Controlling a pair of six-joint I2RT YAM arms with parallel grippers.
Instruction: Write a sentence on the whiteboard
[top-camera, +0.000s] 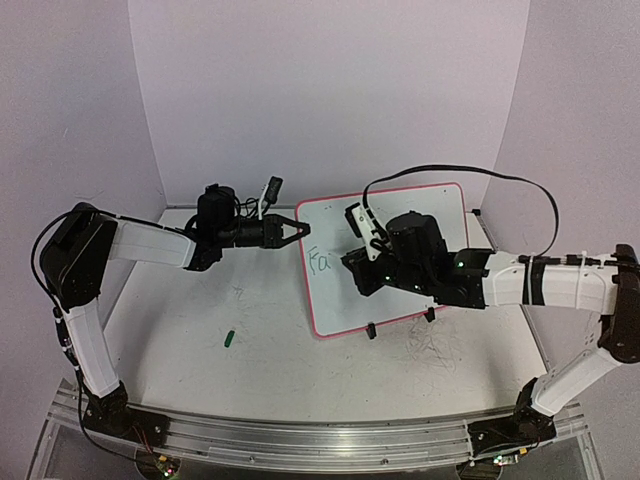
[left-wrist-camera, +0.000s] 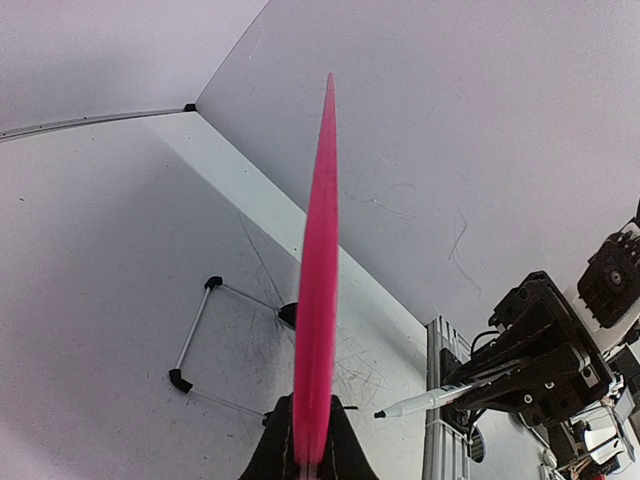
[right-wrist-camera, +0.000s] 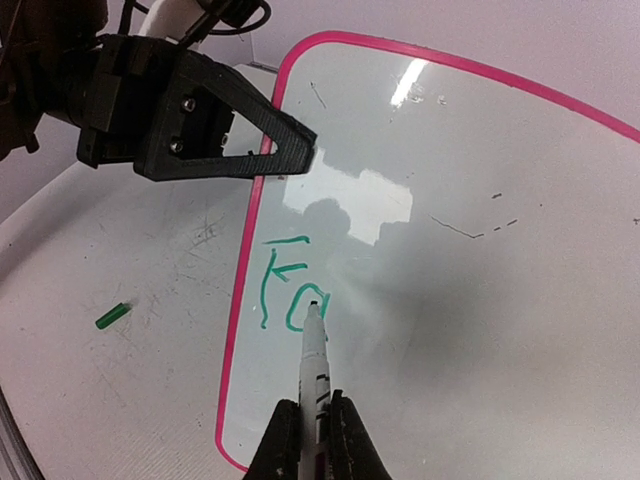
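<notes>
Glossy, reflective whiteboard (right-wrist-camera: 480, 300), smooth pink frame (right-wrist-camera: 243, 290); matt black, probably plastic left pincer (right-wrist-camera: 303, 148); scuffed, dull white tabletop (right-wrist-camera: 120, 260).

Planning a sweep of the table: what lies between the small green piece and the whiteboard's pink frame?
Only bare, scuffed tabletop lies between the green piece and the pink frame of the whiteboard; the right wrist view shows it, and the top view agrees.
</notes>
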